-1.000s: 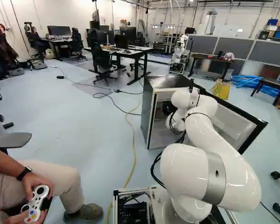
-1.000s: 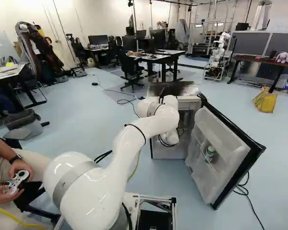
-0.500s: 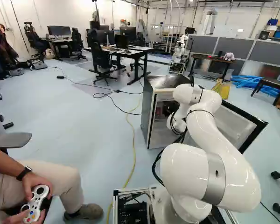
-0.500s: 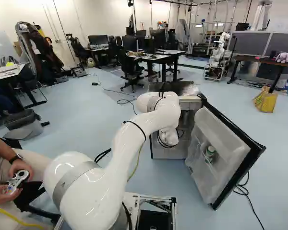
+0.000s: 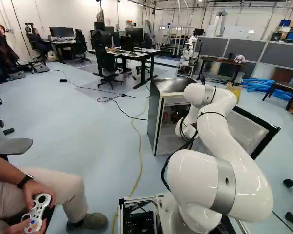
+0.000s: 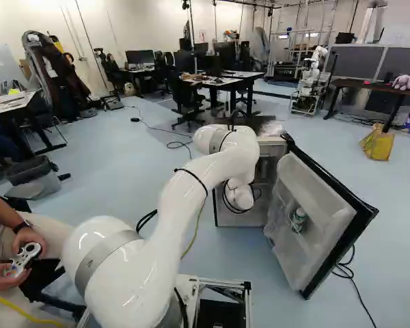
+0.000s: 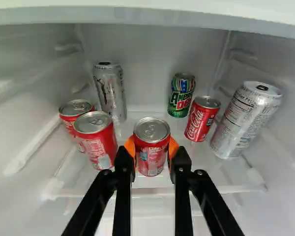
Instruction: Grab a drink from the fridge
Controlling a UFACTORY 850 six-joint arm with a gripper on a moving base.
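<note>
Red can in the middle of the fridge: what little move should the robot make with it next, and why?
Probably a little further straight back out, without lifting: the tool's orange pads appear to press the red can from both sides, and another red can stands close beside one finger, so pulling sideways might knock it.

A robotics lab, where a white arm (image 5: 224, 146) shares the floor (image 5: 88, 131) with another robot (image 6: 311, 78), desks (image 5: 147, 51) and monitors (image 5: 62, 32)

The short red can (image 7: 151, 155) with a silver lid is gripped upright, inside the dark-topped, white-lined fridge (image 5: 155, 117), whose door (image 6: 324, 229) stands wide open.
</note>
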